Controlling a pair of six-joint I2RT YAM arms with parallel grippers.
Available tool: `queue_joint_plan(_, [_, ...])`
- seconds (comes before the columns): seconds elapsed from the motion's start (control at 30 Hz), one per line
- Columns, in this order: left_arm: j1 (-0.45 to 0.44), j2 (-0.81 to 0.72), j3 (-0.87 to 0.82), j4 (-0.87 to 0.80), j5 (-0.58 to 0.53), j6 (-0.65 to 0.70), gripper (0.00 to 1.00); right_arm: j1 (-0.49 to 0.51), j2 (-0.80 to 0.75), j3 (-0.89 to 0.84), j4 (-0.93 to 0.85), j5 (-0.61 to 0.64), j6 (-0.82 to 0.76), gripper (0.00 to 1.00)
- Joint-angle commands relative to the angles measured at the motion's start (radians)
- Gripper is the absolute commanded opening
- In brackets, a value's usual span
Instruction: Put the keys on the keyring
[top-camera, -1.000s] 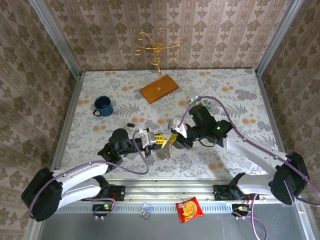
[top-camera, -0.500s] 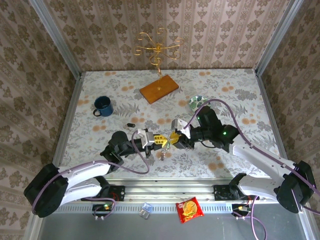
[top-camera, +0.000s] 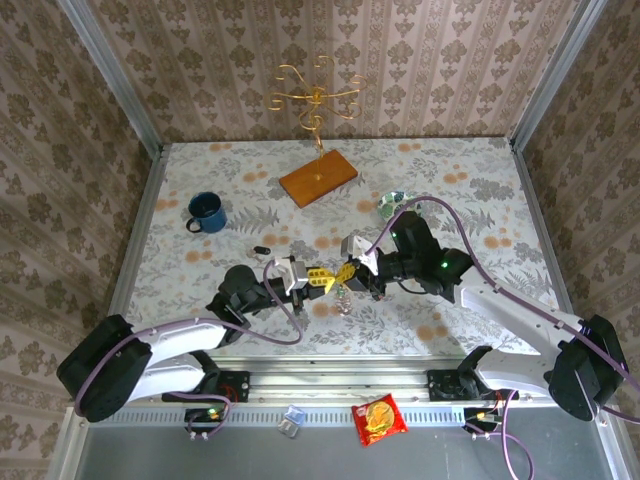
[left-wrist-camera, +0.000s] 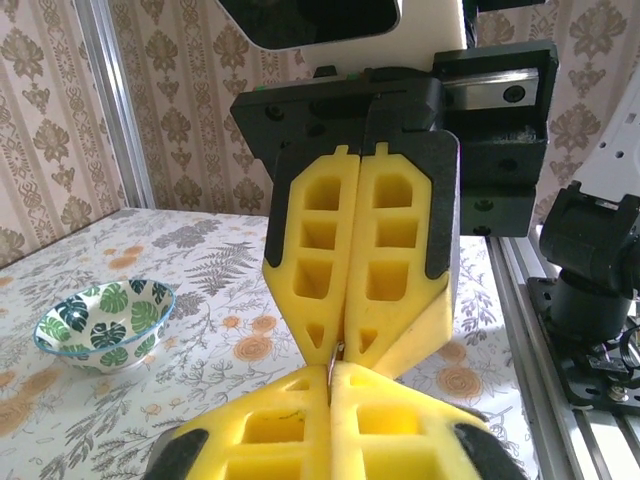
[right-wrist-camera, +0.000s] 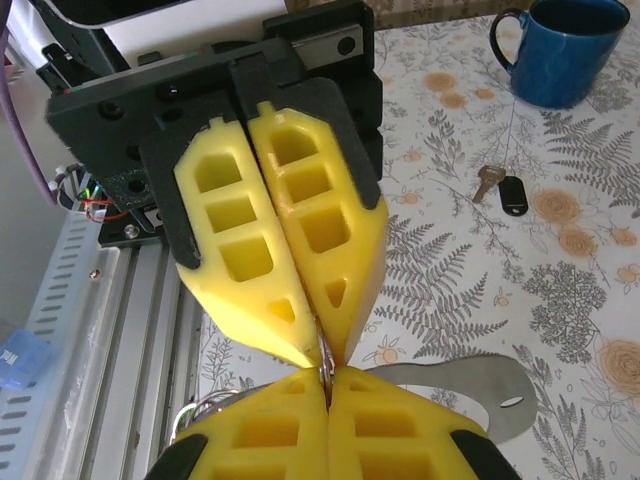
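Your left gripper (top-camera: 322, 281) and right gripper (top-camera: 352, 274) meet tip to tip, both clamped on the ring (right-wrist-camera: 322, 372) between them, grey tag (right-wrist-camera: 470, 385) hanging just under the tips.

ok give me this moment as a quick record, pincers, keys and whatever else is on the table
left pincer: shut, tips against the right's
right pincer: shut
keyring: thin metal caught where the tips meet; which pincer grips it is unclear
grey tag: just below the tips
black-headed key: lying flat near the mug, not on the ring
blue mug: upright, beyond that key
leaf bowl: upright, empty
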Motion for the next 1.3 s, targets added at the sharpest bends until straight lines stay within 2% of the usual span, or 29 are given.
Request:
queue_joint_plan(0.0, [-0.006,-0.025,-0.006,0.023,-0.021,-0.001,0.27,0.004,0.006,0.043,-0.055,0.018,-0.057,0.0])
queue_joint_plan(0.2, [-0.007,-0.108,0.044,-0.332,-0.046,0.135,0.31,0.023,0.049,0.142,-0.272,0.103,-0.205,0.0])
queue_joint_plan(0.4, [-0.009,-0.123,0.074,-0.432,-0.034,0.191,0.3,0.067,0.087,0.213,-0.392,0.17,-0.276,0.0])
queue_joint_plan(0.67, [-0.009,-0.112,0.105,-0.461,0.0,0.218,0.28,0.147,0.142,0.298,-0.473,0.28,-0.332,0.0])
queue_joint_plan(0.87, [-0.009,-0.12,0.1,-0.482,0.013,0.222,0.28,0.162,0.156,0.313,-0.467,0.33,-0.321,0.0])
queue_joint_plan(1.2, [-0.009,-0.106,0.113,-0.486,0.03,0.229,0.18,0.198,0.168,0.309,-0.45,0.261,-0.318,0.0])
queue_joint_plan(1.27, [-0.009,-0.103,0.117,-0.487,0.035,0.231,0.13,0.201,0.17,0.309,-0.44,0.251,-0.308,0.0])
